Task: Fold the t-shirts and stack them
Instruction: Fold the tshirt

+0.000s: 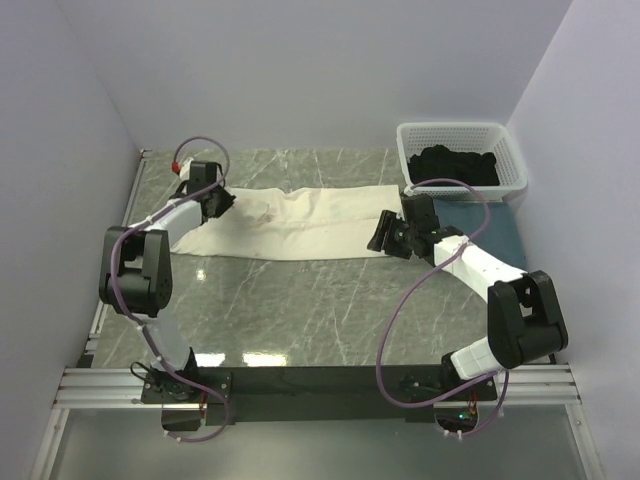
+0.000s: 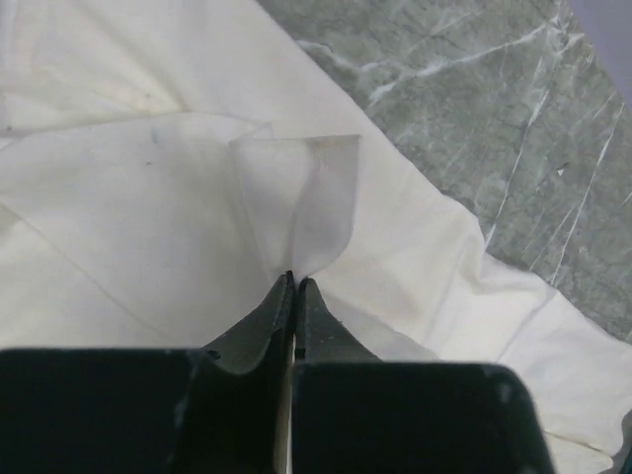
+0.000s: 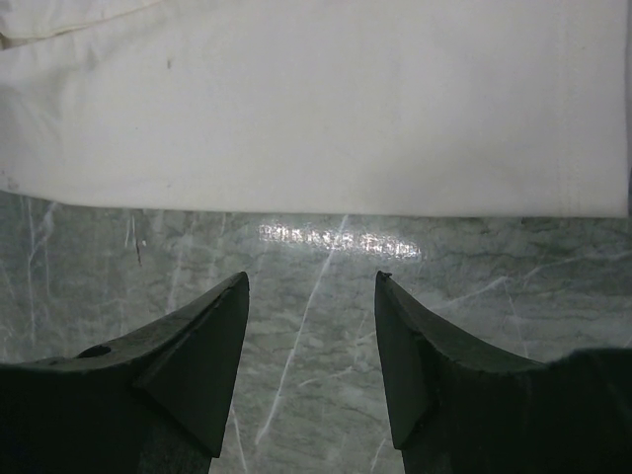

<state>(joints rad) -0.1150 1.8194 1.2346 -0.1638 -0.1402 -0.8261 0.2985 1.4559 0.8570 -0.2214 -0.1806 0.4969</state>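
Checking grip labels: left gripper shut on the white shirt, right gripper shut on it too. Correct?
No. The right gripper is open, over the table short of the white shirt, per the right wrist view. The left gripper is shut on it.

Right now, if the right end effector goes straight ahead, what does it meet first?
Probably the cream-white t-shirt, beyond a strip of bare table. If the right end effector tilts down, it could touch the table first; depth is unclear.

Colours: cream-white t-shirt (image 1: 300, 225); slate-blue t-shirt (image 1: 500, 228); black t-shirt (image 1: 455, 165); white lattice basket (image 1: 512, 165); grey-green, white-veined marble worktop (image 1: 300, 310); black fingers (image 3: 197, 355).
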